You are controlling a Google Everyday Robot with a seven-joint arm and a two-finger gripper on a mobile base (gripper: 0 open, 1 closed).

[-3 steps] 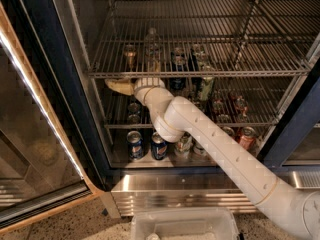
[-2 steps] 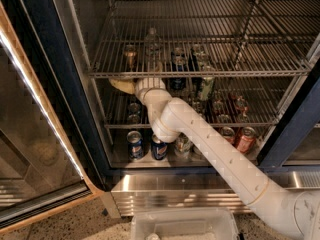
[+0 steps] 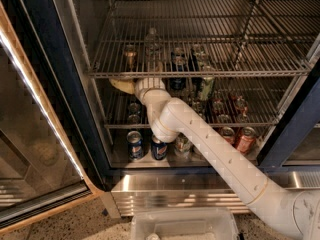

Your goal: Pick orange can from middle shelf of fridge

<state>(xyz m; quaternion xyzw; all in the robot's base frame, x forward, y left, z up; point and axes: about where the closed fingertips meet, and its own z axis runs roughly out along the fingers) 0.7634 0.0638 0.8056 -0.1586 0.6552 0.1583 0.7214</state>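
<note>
Upright orange can (image 3: 130, 57) just beyond gripper (image 3: 123, 85).
Your gripper sits at the middle shelf (image 3: 210, 74) front rail; reach inward. Grip state: cannot tell.

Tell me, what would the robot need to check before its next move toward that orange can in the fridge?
1. Fridge open: ok.
2. Orange can upright on the middle shelf: ok.
3. End effector at can height: ok, it shows under the top shelf's front rail.
4. Room beside the can: ok, the bottle stands apart from it.
5. Can held: not ok.
</note>
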